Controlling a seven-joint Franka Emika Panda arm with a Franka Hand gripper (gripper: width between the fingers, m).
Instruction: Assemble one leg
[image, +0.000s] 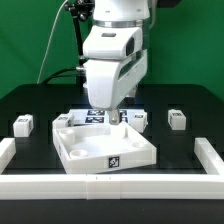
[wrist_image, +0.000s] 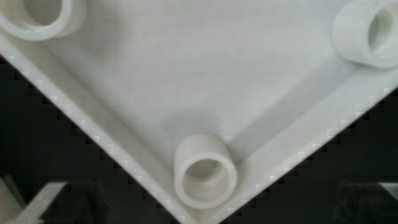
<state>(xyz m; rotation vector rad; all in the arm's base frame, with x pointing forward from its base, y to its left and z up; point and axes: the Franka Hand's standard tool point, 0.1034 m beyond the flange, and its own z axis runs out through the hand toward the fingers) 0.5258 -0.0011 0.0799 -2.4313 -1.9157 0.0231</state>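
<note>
Hand (image: 112, 116): released, jaws apart, grasping nothing; low over a far corner of the tray.
Tray (image: 90, 162): white, raised rim, mid-worktop, with a tag on its near wall.
Sockets: the wrist view shows three round ones inside the tray, one (wrist_image: 205, 176) in the corner below the hand.
Legs: four, all lying on the worktop (image: 35, 100), none in the tray.
First leg (image: 22, 124): well off to the exterior view's left.
Second leg (image: 64, 120): just beside the tray's far left corner.
Third leg (image: 138, 118): near the hand, on the exterior view's right.
Fourth leg (image: 177, 119): farther right, apart from the tray.
Marker board (image: 92, 116): beyond the tray, partly hidden.
</note>
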